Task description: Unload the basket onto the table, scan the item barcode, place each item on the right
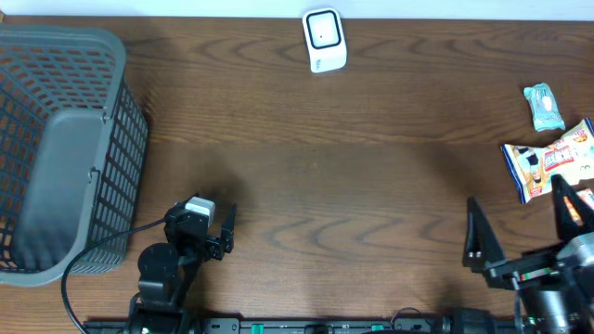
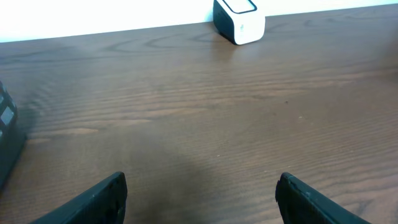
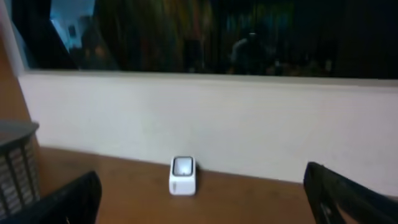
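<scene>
A white barcode scanner (image 1: 325, 40) stands at the table's far edge, its window facing up; it also shows in the left wrist view (image 2: 239, 22) and the right wrist view (image 3: 182, 176). The items lie at the right edge: an orange and white snack bag (image 1: 552, 160) and a small teal packet (image 1: 543, 106). My right gripper (image 1: 520, 218) is open and empty, just near-side and left of the snack bag; its fingers (image 3: 81, 193) frame the distant scanner. At the near left, my left gripper (image 1: 202, 223) is open over bare wood with nothing between its fingers (image 2: 115, 190).
A grey mesh basket (image 1: 65, 139) fills the left side of the table, its corner showing in the left wrist view (image 2: 6, 121) and the right wrist view (image 3: 15, 162). Another orange packet (image 1: 585, 199) lies partly under my right gripper's finger. A white wall runs behind the scanner.
</scene>
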`<move>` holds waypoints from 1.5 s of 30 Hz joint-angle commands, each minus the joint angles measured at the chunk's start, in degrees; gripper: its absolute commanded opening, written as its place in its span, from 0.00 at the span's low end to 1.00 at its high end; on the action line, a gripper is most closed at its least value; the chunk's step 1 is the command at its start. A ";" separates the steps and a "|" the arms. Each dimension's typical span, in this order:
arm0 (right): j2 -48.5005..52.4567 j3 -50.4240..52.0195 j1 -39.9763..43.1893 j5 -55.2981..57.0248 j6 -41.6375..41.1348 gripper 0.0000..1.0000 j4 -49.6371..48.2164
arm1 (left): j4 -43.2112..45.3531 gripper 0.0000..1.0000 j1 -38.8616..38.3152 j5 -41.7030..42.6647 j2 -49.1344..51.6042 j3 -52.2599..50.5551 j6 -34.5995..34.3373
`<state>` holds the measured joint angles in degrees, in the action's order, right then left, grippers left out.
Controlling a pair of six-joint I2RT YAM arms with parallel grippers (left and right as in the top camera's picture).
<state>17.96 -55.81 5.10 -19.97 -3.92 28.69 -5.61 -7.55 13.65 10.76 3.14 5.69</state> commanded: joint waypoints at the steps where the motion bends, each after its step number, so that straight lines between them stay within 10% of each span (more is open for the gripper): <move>1: -6.60 11.72 -0.33 -0.11 -1.22 0.99 -12.11 | -1.42 0.77 0.26 0.90 -0.26 -1.05 -0.90; 19: -17.64 48.30 0.37 4.87 -1.14 0.99 -58.90 | -1.42 0.77 0.26 0.90 -0.26 -1.05 -0.87; 33: -17.66 55.49 0.37 15.87 -1.16 0.99 -61.61 | -1.42 0.77 0.24 0.90 -0.26 -1.05 -0.87; 45: -17.68 55.52 0.37 22.91 -1.20 0.99 -36.37 | -1.42 0.77 0.26 0.90 -0.26 -1.05 -0.87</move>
<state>0.60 -0.38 5.17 0.08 -4.97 -10.44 -5.61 -7.55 13.63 10.76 3.14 5.69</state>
